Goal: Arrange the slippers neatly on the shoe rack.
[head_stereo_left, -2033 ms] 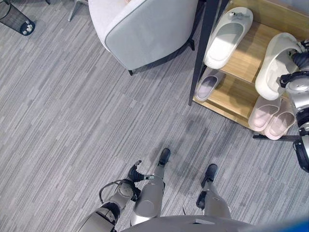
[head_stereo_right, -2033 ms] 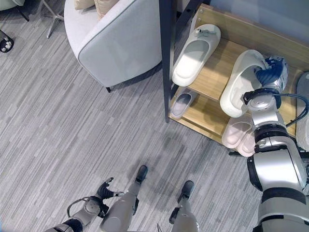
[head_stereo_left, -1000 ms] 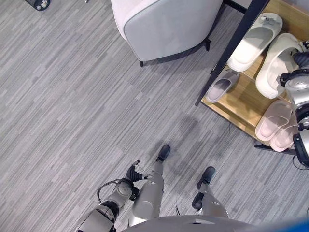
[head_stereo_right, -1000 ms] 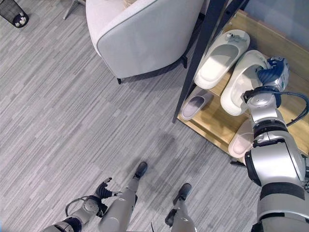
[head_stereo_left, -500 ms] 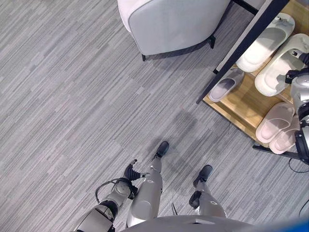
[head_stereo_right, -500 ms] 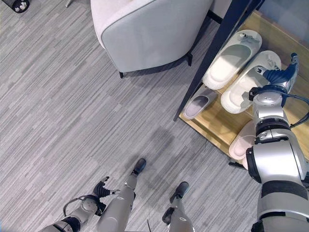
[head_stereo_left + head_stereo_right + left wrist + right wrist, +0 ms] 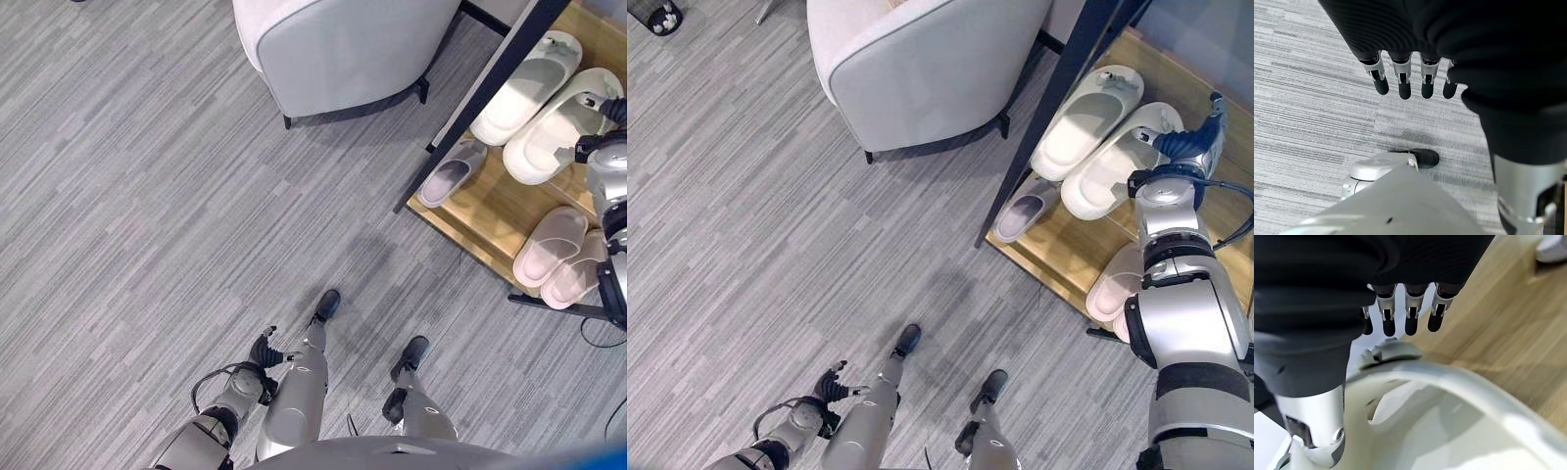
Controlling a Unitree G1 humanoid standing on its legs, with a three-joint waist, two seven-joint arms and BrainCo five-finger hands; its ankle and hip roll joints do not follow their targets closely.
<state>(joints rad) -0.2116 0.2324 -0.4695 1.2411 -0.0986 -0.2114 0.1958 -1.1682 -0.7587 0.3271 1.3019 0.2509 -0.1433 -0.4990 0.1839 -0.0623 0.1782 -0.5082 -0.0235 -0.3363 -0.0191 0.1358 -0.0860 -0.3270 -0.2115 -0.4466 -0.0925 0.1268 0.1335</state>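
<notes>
Grey wood-look floor (image 7: 147, 196) takes most of the head views. Grey upholstered armchair (image 7: 921, 69) on dark legs stands at the far side, just beside the rack's dark post (image 7: 1058, 98).

Shoe rack (image 7: 490, 211): wooden shelves in a dark frame, at the right of the head views. Upper shelf carries two cream slippers side by side, touching along their long sides. The outer cream slipper (image 7: 524, 86) is next to the post; the inner cream slipper (image 7: 558, 127) lies against it, toward the shelf's middle. Both point the same way, angled to the shelf's front edge. Lower shelf: a pink pair (image 7: 560, 255) near the front edge on the right, the two touching, and a small grey slipper (image 7: 453, 171) at the post-side corner, well apart from the pink pair.

Right hand (image 7: 1185, 145) is up at the upper shelf, at the toe end of the inner cream slipper. In the right wrist view the fingers (image 7: 1409, 313) hang straight and apart over the shelf wood, thumb apart, nothing clamped; the slipper's cream strap (image 7: 1459, 387) sits right below the hand. Can't tell if the hand touches it.

Left hand (image 7: 265, 350) hangs low by the robot's side over the floor. Left wrist view shows its fingers (image 7: 1403, 81) straight and relaxed, holding nothing.
</notes>
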